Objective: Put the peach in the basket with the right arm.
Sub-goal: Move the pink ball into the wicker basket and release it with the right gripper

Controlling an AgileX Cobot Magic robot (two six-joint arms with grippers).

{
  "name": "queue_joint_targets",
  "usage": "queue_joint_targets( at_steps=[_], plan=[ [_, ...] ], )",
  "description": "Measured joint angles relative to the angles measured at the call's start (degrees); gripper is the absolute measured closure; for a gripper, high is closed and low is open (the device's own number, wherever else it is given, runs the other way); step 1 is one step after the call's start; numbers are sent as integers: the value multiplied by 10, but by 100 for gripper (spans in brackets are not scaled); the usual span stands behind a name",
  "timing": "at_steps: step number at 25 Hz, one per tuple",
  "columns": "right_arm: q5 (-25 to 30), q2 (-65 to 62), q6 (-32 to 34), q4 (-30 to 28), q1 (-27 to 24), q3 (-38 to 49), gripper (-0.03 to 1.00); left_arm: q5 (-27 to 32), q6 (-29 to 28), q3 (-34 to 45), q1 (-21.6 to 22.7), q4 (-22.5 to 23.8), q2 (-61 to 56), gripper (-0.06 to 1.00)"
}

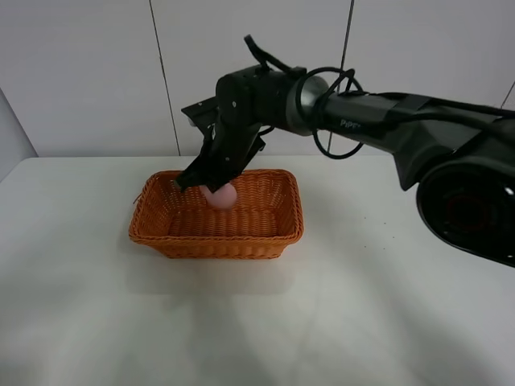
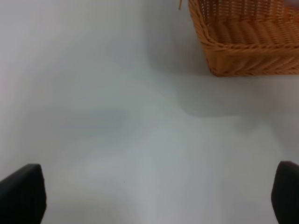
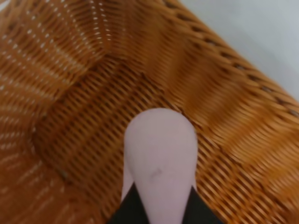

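The pale pink peach (image 1: 220, 196) is held inside the orange woven basket (image 1: 217, 241), over its middle, with my right gripper (image 1: 211, 187) shut on it. The black right arm (image 1: 386, 121) reaches in from the right and slants down over the basket's back rim. In the right wrist view the peach (image 3: 159, 158) sticks out from between the two dark fingers (image 3: 127, 211), with the basket's woven floor (image 3: 79, 126) below it. Whether the peach touches the floor I cannot tell. My left gripper (image 2: 154, 198) is open above bare table, and a corner of the basket (image 2: 247, 42) shows beyond it.
The basket stands on a white table (image 1: 362, 305). A light panelled wall (image 1: 88, 72) runs behind the table's far edge. The right arm's bulky base joint (image 1: 471, 201) sits at the right side.
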Motion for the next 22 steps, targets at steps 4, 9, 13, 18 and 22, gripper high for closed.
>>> queue_joint_targets(
  at_steps=[4, 9, 13, 18, 22],
  plan=[
    [-3, 39, 1, -1, 0, 0, 79, 0, 0, 0, 0, 0, 0, -5],
    [-5, 51, 5, 1, 0, -2, 42, 0, 0, 0, 0, 0, 0, -5],
    [10, 51, 15, 3, 0, -29, 29, 0, 0, 0, 0, 0, 0, -5],
    [93, 51, 15, 5, 0, -126, 28, 0, 0, 0, 0, 0, 0, -5],
    [147, 51, 15, 3, -1, -208, 28, 0, 0, 0, 0, 0, 0, -5]
  ],
)
